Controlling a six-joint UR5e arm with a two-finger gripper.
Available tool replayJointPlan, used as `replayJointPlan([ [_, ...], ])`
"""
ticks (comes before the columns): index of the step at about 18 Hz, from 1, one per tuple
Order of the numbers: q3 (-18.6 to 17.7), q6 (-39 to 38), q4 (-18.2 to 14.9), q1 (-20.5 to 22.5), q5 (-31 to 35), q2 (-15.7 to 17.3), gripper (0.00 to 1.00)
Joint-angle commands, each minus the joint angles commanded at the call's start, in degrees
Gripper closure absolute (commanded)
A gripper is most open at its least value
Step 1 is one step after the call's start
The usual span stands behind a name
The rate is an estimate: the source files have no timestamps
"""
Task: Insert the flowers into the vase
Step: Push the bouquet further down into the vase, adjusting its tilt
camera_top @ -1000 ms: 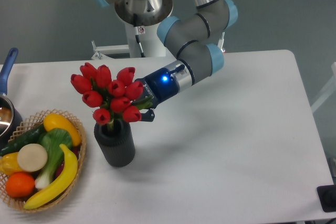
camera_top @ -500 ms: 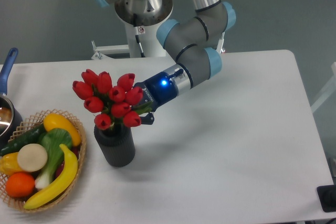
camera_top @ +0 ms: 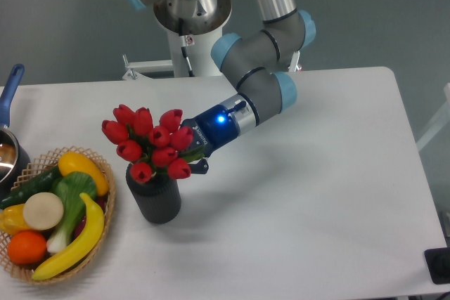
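Flowers [camera_top: 150, 140] sit in vase [camera_top: 155, 195] mouth, end effector [camera_top: 195, 152] grasping them. Sideways pull could tip vase.

Flowers [camera_top: 151, 142] above vase [camera_top: 155, 198]; gripper [camera_top: 191, 154] right; basket [camera_top: 105, 194] left of vase.

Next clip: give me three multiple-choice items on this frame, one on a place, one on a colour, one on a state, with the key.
1. Where is the basket of fruit and vegetables?
A. near the table's left edge
B. near its right edge
C. behind the arm

2. What colour are the flowers?
A. yellow
B. red
C. white

3. How do the flowers stand relative to the vase?
A. lying flat on the table
B. buds bunched right above its mouth
C. far to its right

Key: 1 A, it sits left of the vase. 2 B, every bud is red. 3 B, the gripper holds them over the vase.
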Motion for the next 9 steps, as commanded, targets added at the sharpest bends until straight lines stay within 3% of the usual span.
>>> replayJointPlan([
  [9, -0.35, 0.35, 0.0, 0.18, 2.99, 0.09, 0.81],
])
